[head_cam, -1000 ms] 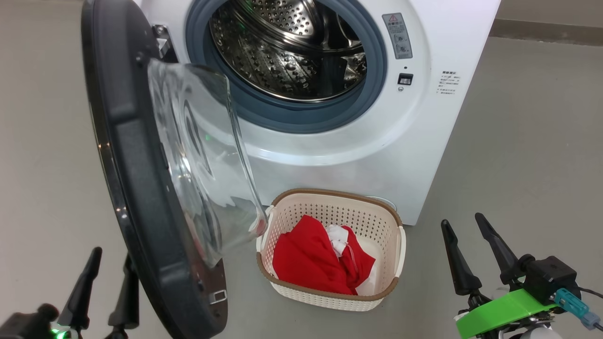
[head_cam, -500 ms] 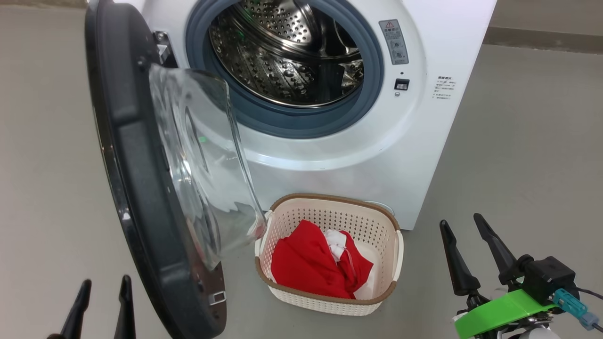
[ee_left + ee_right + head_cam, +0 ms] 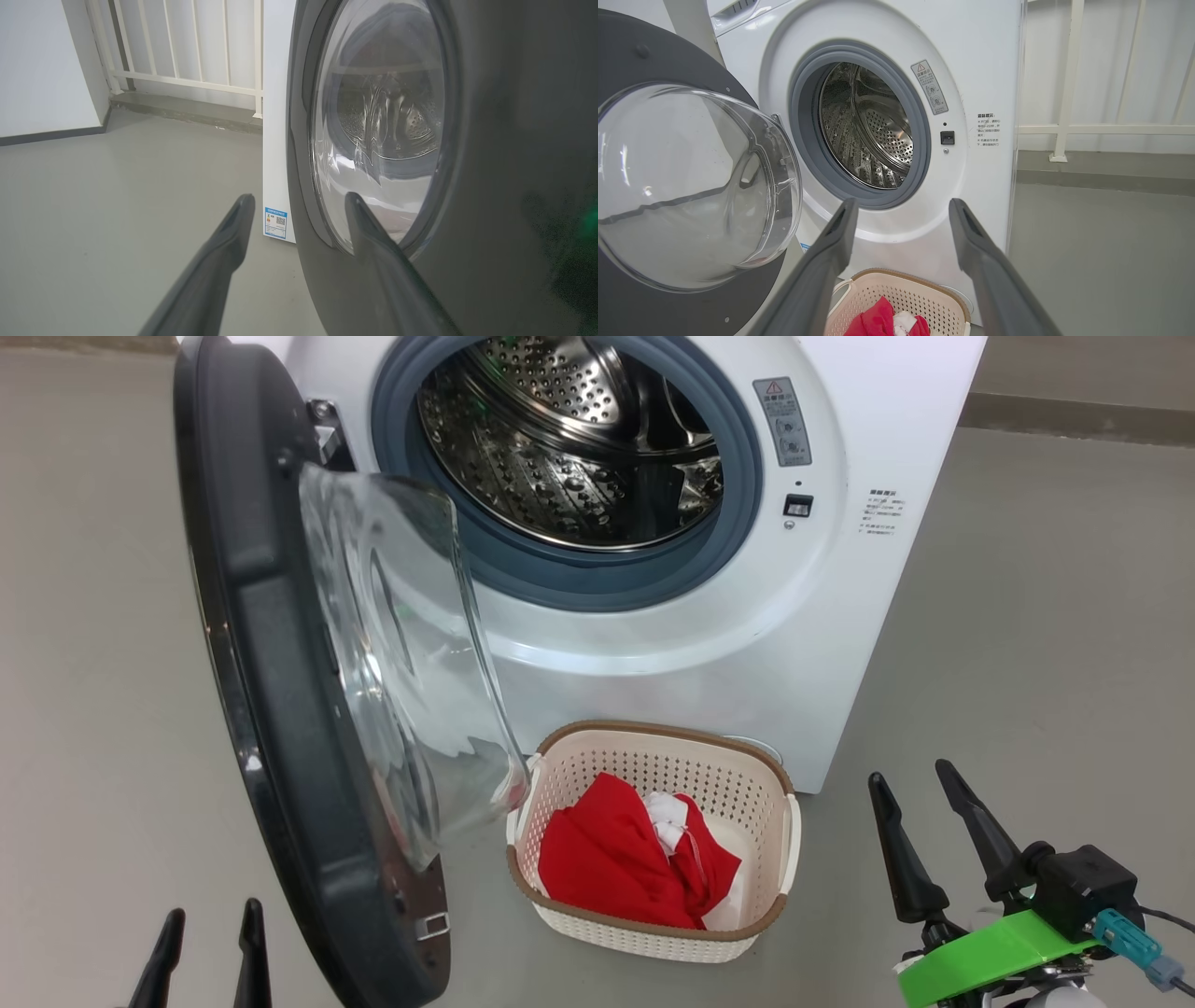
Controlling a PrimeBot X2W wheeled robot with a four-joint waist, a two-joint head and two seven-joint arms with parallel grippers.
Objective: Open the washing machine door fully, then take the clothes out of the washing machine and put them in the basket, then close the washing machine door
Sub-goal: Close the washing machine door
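Observation:
The white washing machine (image 3: 840, 616) stands ahead, its steel drum (image 3: 569, 439) bare inside the grey ring. The washing machine door (image 3: 271, 709) hangs open to the left, black rim edge-on, glass bowl (image 3: 401, 653) bulging toward the basket. The cream basket (image 3: 756, 784) sits on the floor under the opening and holds the clothes (image 3: 607, 859), red fabric with a white piece. My left gripper (image 3: 210, 924) is open at the lower left, just outside the door's outer face (image 3: 514, 163). My right gripper (image 3: 910, 779) is open at the lower right, right of the basket (image 3: 924, 294).
Grey floor (image 3: 1027, 663) spreads to both sides of the machine. A white railing (image 3: 187, 56) on a low kerb runs along the back wall behind it, seen again in the right wrist view as a railing (image 3: 1069, 93). A green band (image 3: 990, 952) wraps my right wrist.
My left gripper has dropped lower in the head view, so less of it shows. The head camera tilted slightly, shifting the whole picture down. The right gripper, door and basket stay put.

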